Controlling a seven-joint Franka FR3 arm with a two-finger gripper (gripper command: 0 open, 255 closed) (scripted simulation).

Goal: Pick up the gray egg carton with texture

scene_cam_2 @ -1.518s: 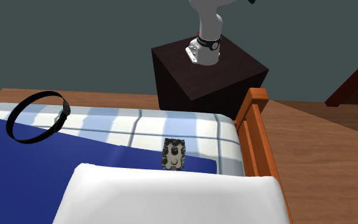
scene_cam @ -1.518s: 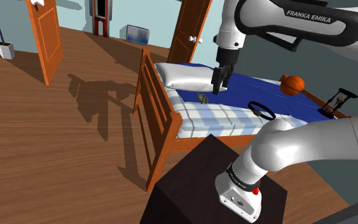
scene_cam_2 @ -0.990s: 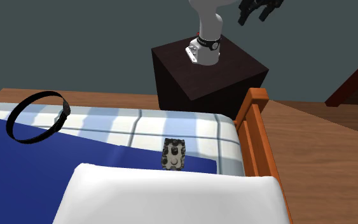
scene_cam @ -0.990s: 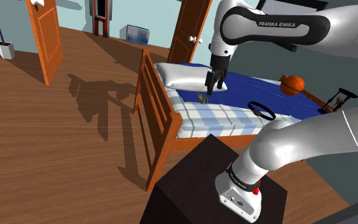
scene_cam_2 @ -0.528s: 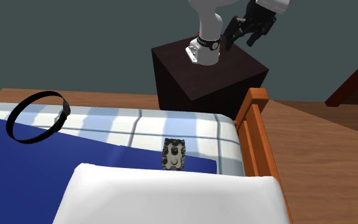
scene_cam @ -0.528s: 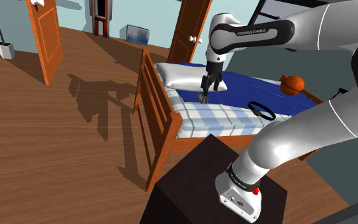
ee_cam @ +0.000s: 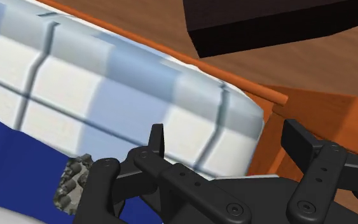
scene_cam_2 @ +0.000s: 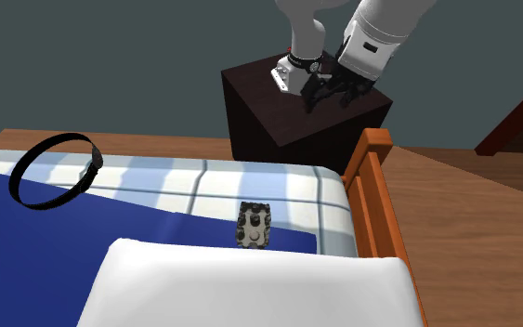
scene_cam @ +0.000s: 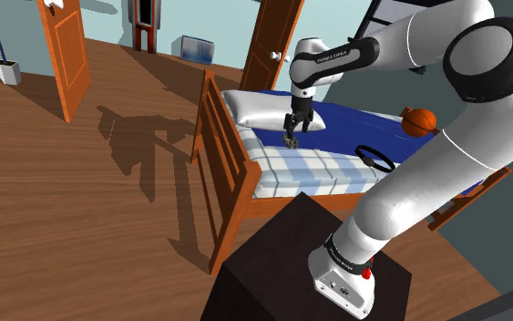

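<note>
The small gray, bumpy-textured egg carton [scene_cam_2: 253, 226] lies on the edge of the dark blue blanket, just in front of the white pillow [scene_cam_2: 250, 283] and near the orange wooden bed frame [scene_cam_2: 380, 200]. It has not shifted over the last moments, and neither has the black ring-shaped band [scene_cam_2: 53, 170] lying well apart from it on the dark blue blanket [scene_cam_2: 27, 251].

The change is in the arm. The all-black two-finger gripper [scene_cam_2: 329, 100] has come down steadily. A second and a half ago it was out of the second exterior view; now it hangs in front of the dark box stand [scene_cam_2: 278, 116], above the bed and clear of the carton. In the shoulder view it has dropped from beside the pillow to a spot that overlaps the carton.

In the wrist view the fingers [ee_cam: 155, 143] stand spread apart with nothing between them. The carton sits off to the side of one finger, untouched.
</note>
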